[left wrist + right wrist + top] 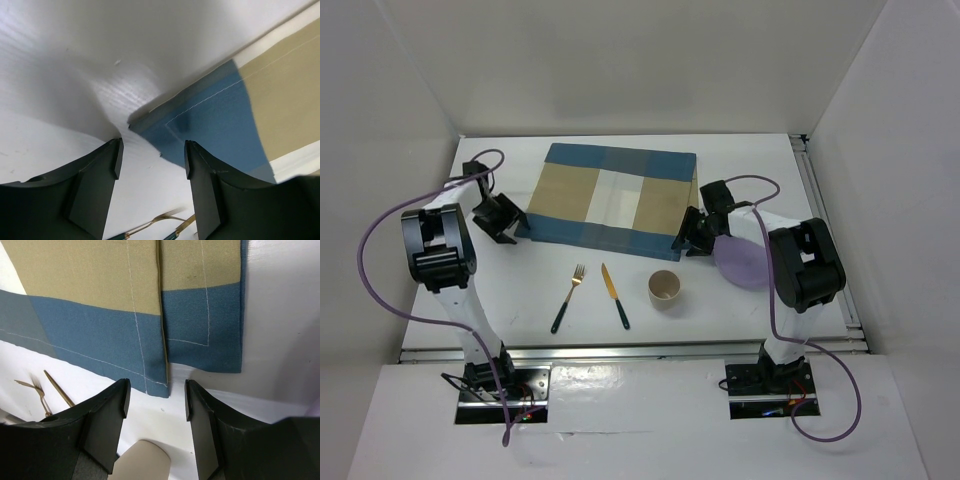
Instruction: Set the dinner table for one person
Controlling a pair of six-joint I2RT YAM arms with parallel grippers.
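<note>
A: White dinner table (520,300), metal rails along its edges. What's on it?
B: Blue-and-tan placemat (610,195) toward the far edge, roughly centred. Nearer the near edge, fork (569,297) and knife (615,296) lie side by side, apart, with a beige cup (664,289) right of the knife.
A: Right edge?
B: A lilac plate (745,265), partly hidden.

My left arm (470,310) and right arm (780,345) are white tubes with bulky black joints, each trailing a purple cable (365,245). My left claw (516,228) and right claw (682,243) carry dark, blocky fingers (90,185).
</note>
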